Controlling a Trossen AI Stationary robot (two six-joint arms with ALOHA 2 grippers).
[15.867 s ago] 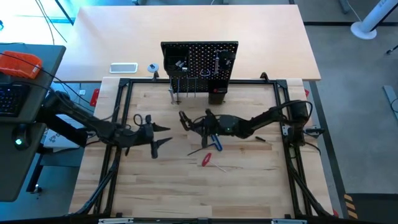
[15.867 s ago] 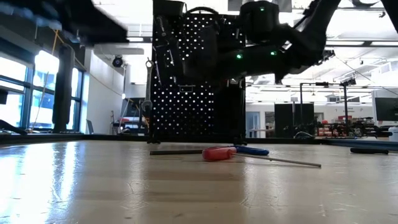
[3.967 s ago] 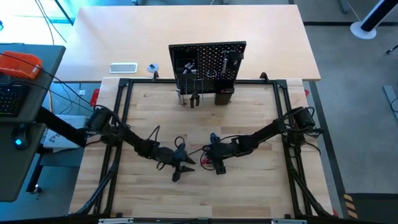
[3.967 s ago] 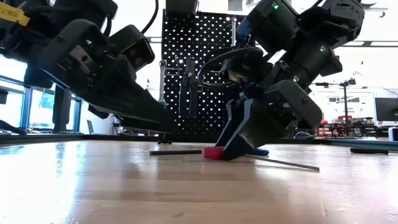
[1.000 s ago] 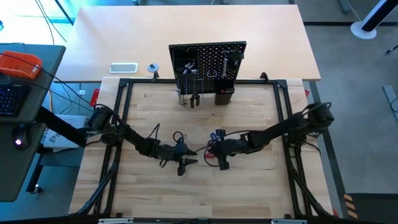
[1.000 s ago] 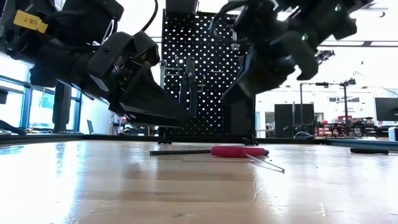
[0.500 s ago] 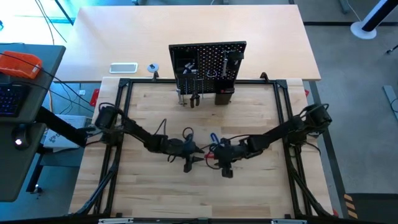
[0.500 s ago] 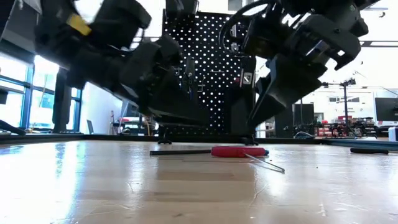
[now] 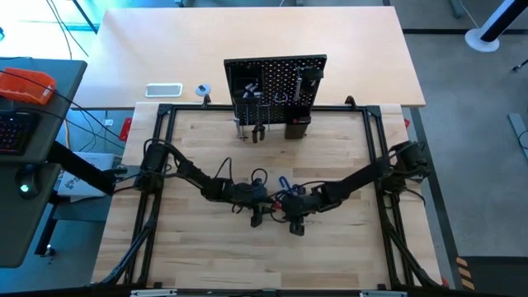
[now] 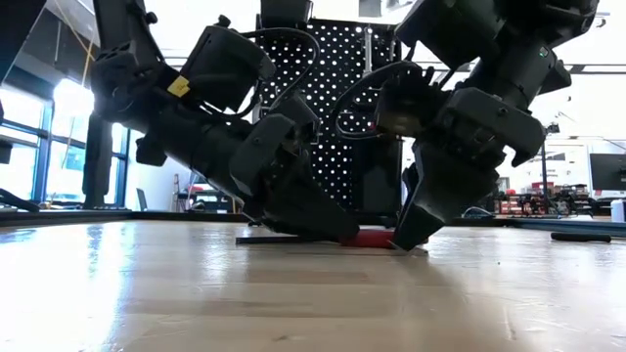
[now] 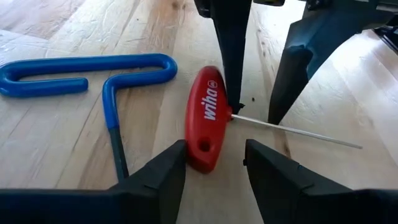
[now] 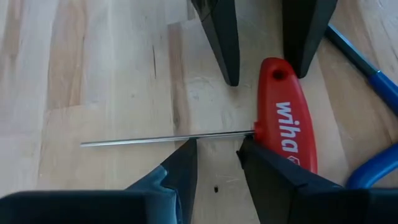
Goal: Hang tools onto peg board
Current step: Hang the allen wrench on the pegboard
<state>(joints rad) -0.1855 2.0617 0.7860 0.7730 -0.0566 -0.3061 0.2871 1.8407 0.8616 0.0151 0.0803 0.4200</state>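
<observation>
A red-handled T tool (image 11: 205, 118) lies flat on the wooden table, its thin silver shaft (image 12: 161, 139) pointing away from the blue-handled T hex key (image 11: 93, 71) beside it. My left gripper (image 11: 214, 165) is open, low over the table, with the handle's holed end (image 11: 200, 152) between its fingers. My right gripper (image 12: 217, 160) is open and faces it from the other side, its fingertips set side by side along the shaft next to the handle. In the high view both grippers (image 9: 266, 208) (image 9: 290, 214) meet mid-table. The peg board (image 9: 275, 82) stands upright at the far edge. My left gripper has one finger (image 11: 171, 165) close against the red handle's holed end; I cannot tell whether it touches. My right gripper comes slanting down from above, and one fingertip (image 11: 234, 107) stands where the shaft joins the handle; I cannot tell whether it touches there.
Black frame rails (image 9: 157, 148) run round the wooden table. Tools hang on the peg board's hooks. A white flat object (image 9: 164, 89) lies on the far desk. A dark object (image 10: 579, 236) lies at the right in the low view. Bare wood (image 9: 272, 264) spreads toward the near edge.
My left gripper has gone toward the table's right and down, up to the red handle. My right gripper has come down over the shaft and its wrist has rolled. The red tool has shifted and turned, and the blue hex key has stayed where it lay.
</observation>
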